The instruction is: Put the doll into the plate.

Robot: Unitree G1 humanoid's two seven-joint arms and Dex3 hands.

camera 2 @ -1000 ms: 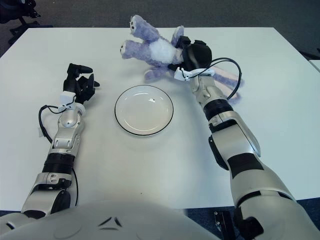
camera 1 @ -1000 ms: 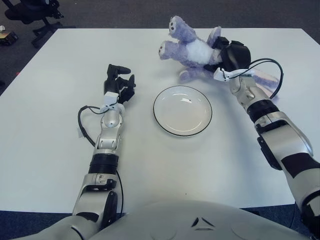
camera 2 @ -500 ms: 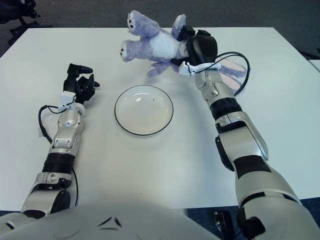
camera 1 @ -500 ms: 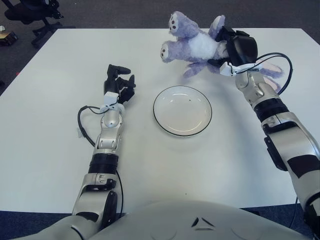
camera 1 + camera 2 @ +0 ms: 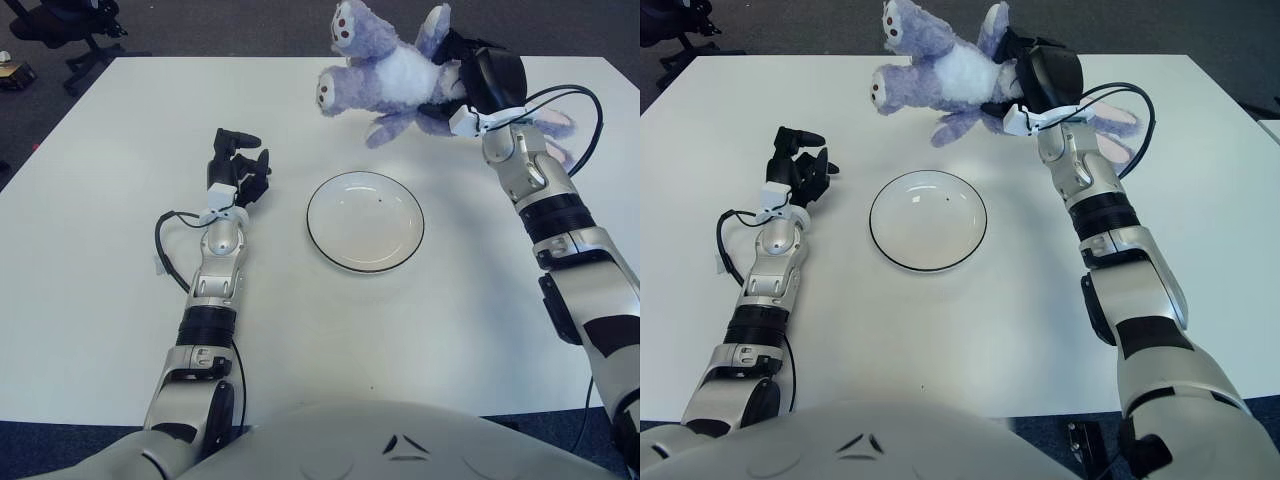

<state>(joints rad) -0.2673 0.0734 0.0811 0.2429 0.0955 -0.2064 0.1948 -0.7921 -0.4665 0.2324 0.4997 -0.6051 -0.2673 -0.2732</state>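
While your right hand (image 5: 478, 85) grips the doll (image 5: 388, 75) in the air beyond the plate (image 5: 365, 221), your left hand (image 5: 237, 172), fingers loosely curled and empty, shows left of it.

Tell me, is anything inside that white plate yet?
Nothing lies in the plate; only its bare white surface shows. The purple doll is held in the right hand, beyond the plate's far edge. The left hand shows left of the plate.

- Both views look forward and down from the robot's head at the white table (image 5: 100, 300).
- They share nearly the whole scene, slightly shifted sideways.
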